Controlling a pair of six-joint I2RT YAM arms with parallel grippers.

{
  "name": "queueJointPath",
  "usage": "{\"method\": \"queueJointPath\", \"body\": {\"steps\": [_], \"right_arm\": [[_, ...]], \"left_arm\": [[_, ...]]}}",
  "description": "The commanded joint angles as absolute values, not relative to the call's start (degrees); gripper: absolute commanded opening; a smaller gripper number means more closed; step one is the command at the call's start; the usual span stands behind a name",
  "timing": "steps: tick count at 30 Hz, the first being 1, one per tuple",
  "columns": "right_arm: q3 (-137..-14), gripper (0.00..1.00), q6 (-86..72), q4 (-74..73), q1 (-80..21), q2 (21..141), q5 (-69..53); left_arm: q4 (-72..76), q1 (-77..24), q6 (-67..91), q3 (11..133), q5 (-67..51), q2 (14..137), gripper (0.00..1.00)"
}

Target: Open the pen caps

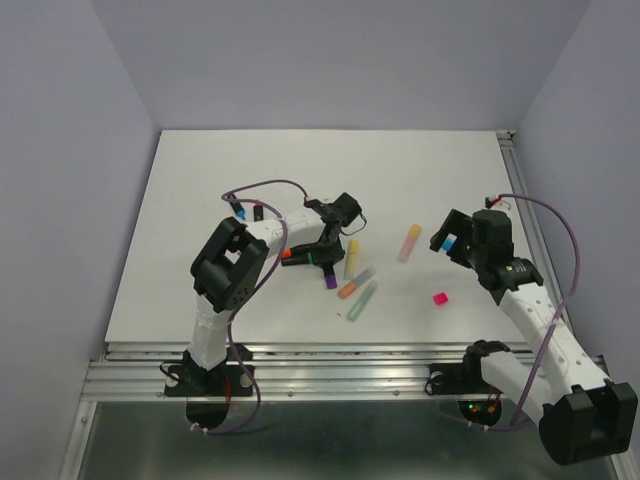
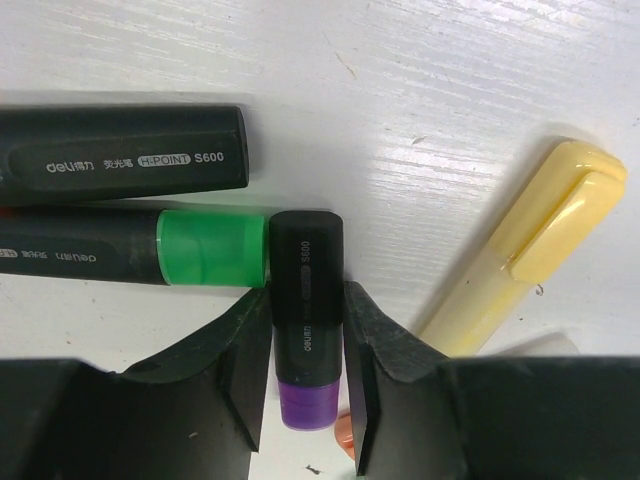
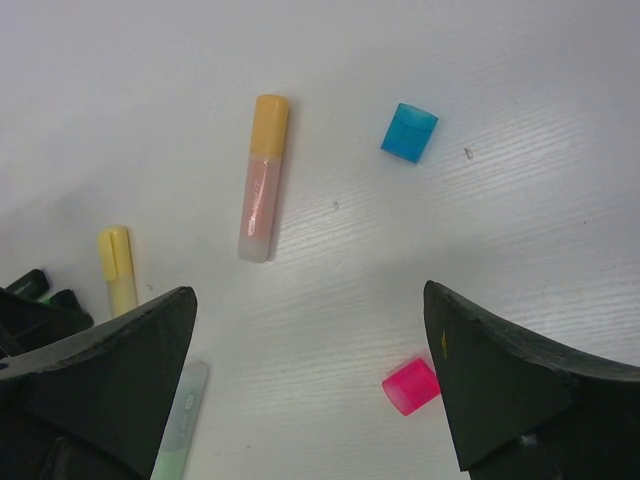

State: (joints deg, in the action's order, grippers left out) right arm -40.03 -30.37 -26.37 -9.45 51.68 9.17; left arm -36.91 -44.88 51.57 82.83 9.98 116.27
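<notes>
The left gripper [image 2: 308, 300] is closed on a black pen [image 2: 307, 255], holding the body near its purple cap [image 2: 308, 405]. The right gripper [image 3: 308, 292] stands wide open over the surface [image 3: 520, 210], where a pink cap [image 3: 410, 386] and a cyan cap [image 3: 409, 132] lie loose.

— What are we reading in the left wrist view?
— We are reading white print on the top black pen [image 2: 120, 150]: "deli", a few Chinese characters, "Hi-POINT" in a small box, then "S600".
— Are we making out anything on the second black pen [image 2: 80, 258], the one with the green cap [image 2: 212, 247]?
— We are catching "deli" and more Chinese characters, smaller and dimmer.
— And the third black pen [image 2: 307, 290], with the purple cap [image 2: 308, 405]?
— We are seeing "S600" running along its length, and "deli" below it.
— Elsewhere?
— We are finding only faint print on a pale green pen [image 3: 180, 420], too blurred to read.
</notes>
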Motion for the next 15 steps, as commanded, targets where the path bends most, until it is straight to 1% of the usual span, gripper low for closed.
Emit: {"method": "queueJointPath", "body": {"steps": [1,2,5,7,8,11,15], "right_arm": [[-38.41,1.0,-30.5,-24.26,-9.58,51.15,10.46],[-38.5,1.0,-30.5,-24.26,-9.67,51.15,10.28],[-38.5,1.0,-29.36,-23.73,-9.67,50.98,7.3],[-38.06,1.0,-26.91,-21.72,-9.58,50.36,1.78],[-37.88,1.0,-25.94,-20.06,-9.58,49.58,-3.46],[-37.01,1.0,-24.7,-17.24,-9.58,48.34,-10.96],[-36.47,1.0,-23.56,-12.49,-9.58,48.07,-24.76]], "left_arm": [[-36.04,-45.17,52.65,76.47,6.51,122.17,0.1],[-35.43,-45.18,52.39,76.03,5.98,121.65,0.0],[-35.16,-45.35,52.03,76.29,6.32,119.71,0.0],[-35.24,-45.35,51.94,77.25,7.03,118.05,0.0],[-35.33,-45.35,51.77,78.21,7.64,116.12,0.0],[-36.3,-45.35,51.94,80.32,9.57,112.17,0.0],[-36.04,-45.53,51.85,83.14,10.89,106.19,0.0]]}}
